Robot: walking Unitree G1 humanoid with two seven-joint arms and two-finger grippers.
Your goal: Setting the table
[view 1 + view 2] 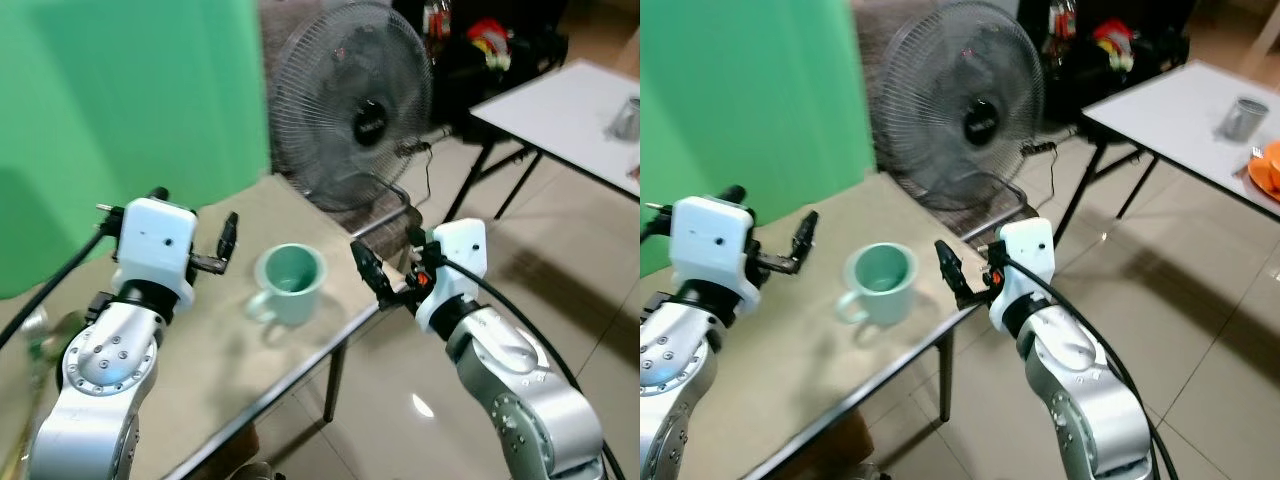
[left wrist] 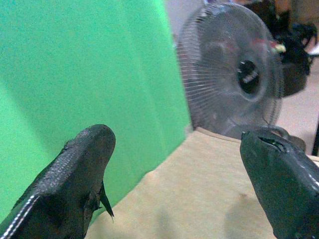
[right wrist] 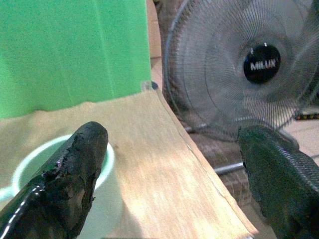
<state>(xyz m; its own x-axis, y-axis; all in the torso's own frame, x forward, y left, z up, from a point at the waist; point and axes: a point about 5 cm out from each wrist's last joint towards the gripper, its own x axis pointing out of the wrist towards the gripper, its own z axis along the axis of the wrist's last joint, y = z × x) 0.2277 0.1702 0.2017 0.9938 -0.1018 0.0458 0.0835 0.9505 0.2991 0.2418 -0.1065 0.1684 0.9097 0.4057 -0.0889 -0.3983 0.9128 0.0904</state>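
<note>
A pale green mug (image 1: 290,283) stands upright on the tan table (image 1: 205,355), its handle toward me. My left gripper (image 1: 198,215) hovers just left of the mug, above the tabletop, fingers (image 2: 79,169) open and empty. My right gripper (image 1: 388,258) is at the table's right edge, just right of the mug, also open with nothing between its fingers (image 3: 70,174). In the right wrist view the mug (image 3: 112,199) sits close behind one finger.
A large standing fan (image 1: 352,110) is right behind the table's far corner. A green screen (image 1: 120,100) backs the table on the left. A white folding table (image 1: 570,110) with a metal cup (image 1: 1243,118) stands at the back right across tiled floor (image 1: 560,290).
</note>
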